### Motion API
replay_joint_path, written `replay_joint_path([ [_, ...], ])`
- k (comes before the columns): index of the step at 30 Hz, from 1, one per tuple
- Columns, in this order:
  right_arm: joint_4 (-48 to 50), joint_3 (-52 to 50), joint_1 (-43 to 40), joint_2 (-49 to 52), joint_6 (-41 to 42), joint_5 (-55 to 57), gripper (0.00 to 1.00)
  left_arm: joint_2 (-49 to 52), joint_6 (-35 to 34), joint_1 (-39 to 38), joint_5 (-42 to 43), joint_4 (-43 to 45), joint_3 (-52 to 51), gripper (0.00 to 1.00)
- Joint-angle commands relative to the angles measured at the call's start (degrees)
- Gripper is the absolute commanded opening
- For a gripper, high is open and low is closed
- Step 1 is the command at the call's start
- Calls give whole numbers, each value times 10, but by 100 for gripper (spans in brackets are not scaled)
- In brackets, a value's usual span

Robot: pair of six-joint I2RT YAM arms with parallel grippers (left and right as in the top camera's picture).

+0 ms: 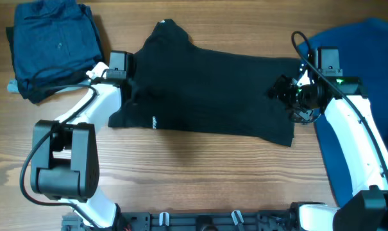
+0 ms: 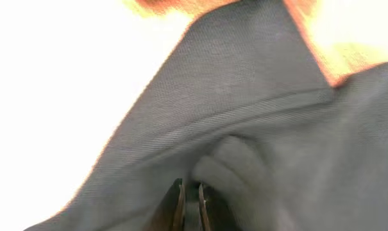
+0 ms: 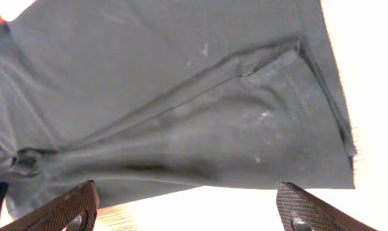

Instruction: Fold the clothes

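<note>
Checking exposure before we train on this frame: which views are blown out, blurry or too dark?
Overhead: evenly lit and sharp, though the black short-sleeved T-shirt is so dark that its folds barely show. Left wrist: the wooden table is blown out to white, and the cloth is soft and blurred. Right wrist: the table is overexposed too, but the shirt's seams are crisp and it reads as grey.

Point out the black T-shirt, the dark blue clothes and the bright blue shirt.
black T-shirt (image 1: 213,90): overhead view, middle of its body.
dark blue clothes (image 1: 52,42): overhead view, top of pile.
bright blue shirt (image 1: 379,51): overhead view, cloth by right edge.
</note>
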Motion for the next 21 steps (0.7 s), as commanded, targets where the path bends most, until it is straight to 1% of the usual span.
replay_joint_path([
  [1,-15,5,1,0,-32,19,90,-63,18,-2,-42,-66,28,9],
  [4,-40,5,1,0,-35,19,89,-153,17,-20,-31,-143,37,11],
  [6,-51,-6,1,0,-35,17,84,-182,17,-36,7,-185,36,11],
  [8,-50,-26,2,1,-35,10,68,-179,17,-45,50,-211,35,10],
  [9,-45,-44,2,3,-35,2,62,-168,17,-49,86,-219,31,9],
  [10,-33,-61,2,4,-34,-3,57,-152,17,-50,102,-219,28,9],
  [12,-5,-84,2,5,-26,-4,47,-118,17,-49,104,-213,27,8],
  [14,12,-99,2,5,4,-4,31,-80,17,-49,113,-209,27,4],
  [15,22,-106,2,5,10,-4,28,-57,17,-49,123,-209,27,4],
  [16,38,-115,2,5,10,0,27,-41,17,-49,127,-209,27,4],
  [17,54,-122,2,6,16,6,24,-26,17,-49,127,-208,27,4],
  [21,97,-134,2,37,31,9,6,11,18,-49,125,-195,27,4],
])
